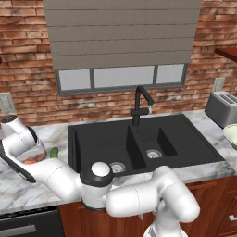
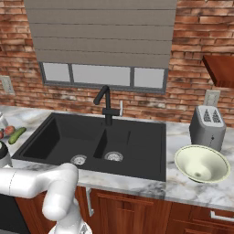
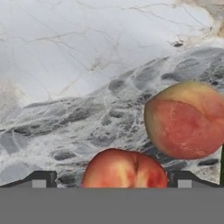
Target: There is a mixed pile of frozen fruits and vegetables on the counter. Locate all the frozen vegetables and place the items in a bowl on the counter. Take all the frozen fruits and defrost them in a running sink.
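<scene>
Peaches, 2 of them, lie on the marble counter [image 3: 65, 65]. One peach [image 3: 124, 168] sits between the open gripper [image 3: 111, 179] fingers, not clamped; the other peach [image 3: 186, 120] lies just beside.

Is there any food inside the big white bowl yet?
No, the bowl on the counter beside the toaster shows just its bare pale inside.

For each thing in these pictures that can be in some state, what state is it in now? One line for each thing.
Gripper: jaws open, one fingertip on each side of the near peach, not closed on it.
Near peach: on the counter, between the jaws.
Second peach: on the counter, apart from the near one.
Cucumber: lying on the counter, left of the sink.
Bowl: upright, empty.
Sink: both basins empty.
Faucet: no water visible.
</scene>
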Available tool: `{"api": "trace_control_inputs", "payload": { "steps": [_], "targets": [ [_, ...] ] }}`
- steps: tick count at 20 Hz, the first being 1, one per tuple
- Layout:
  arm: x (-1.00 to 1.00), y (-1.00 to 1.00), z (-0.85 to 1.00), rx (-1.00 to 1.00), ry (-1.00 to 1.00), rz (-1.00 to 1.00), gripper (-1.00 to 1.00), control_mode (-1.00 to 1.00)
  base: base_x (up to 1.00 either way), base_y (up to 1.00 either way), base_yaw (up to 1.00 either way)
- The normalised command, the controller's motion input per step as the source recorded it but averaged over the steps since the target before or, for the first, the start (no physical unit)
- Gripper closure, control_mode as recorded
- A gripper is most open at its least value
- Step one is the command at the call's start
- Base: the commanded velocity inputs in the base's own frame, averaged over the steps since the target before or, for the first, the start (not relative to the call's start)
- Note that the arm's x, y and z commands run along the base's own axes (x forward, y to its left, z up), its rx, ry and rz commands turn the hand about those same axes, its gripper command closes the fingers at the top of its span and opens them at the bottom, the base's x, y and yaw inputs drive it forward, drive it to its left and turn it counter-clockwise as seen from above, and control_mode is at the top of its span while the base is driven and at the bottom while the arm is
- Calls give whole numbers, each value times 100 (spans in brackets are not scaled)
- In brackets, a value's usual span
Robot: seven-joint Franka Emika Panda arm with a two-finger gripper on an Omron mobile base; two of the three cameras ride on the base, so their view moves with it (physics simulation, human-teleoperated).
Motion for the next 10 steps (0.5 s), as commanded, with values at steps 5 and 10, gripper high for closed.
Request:
{"api": "trace_control_inputs", "payload": {
  "steps": [5, 10],
  "targets": [
    [-20, -12, -9, 0, 0, -4, -100, -100, 0, 0, 0],
    [-15, -13, -14, 0, 0, -4, -100, -100, 0, 0, 0]
  ]
}}
